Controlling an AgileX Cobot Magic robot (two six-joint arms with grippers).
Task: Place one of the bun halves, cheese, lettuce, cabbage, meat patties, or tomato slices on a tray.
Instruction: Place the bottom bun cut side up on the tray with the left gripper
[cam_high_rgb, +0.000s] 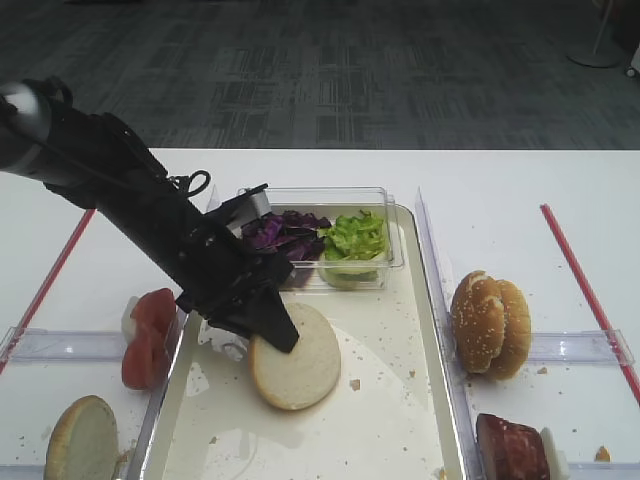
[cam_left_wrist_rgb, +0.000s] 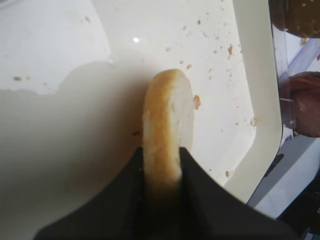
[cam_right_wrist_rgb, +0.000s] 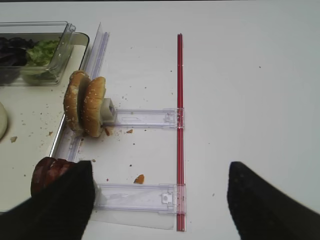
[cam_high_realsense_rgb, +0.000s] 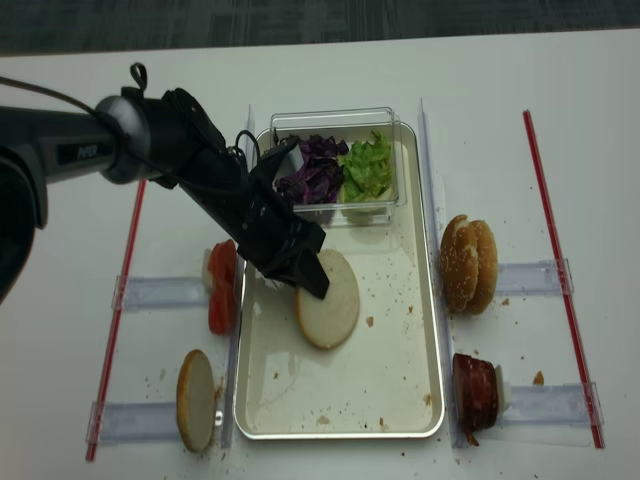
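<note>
The left hand (cam_left_wrist_rgb: 161, 165) clamps a bun half (cam_left_wrist_rgb: 167, 125) edge-on between its dark fingers (cam_left_wrist_rgb: 197, 175), cut face turned right, over the tray (cam_left_wrist_rgb: 75, 125) floor. Crumbs speckle the floor toward the tray's right rim. Beyond that rim sit dark patties (cam_left_wrist_rgb: 302, 102).

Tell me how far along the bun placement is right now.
Nearly done: the plain bun half is already over the tray, but the left gripper has its jaws shut on the bun's edge, so it is not released. Left: open and withdraw. The right gripper is open high above the table.
</note>
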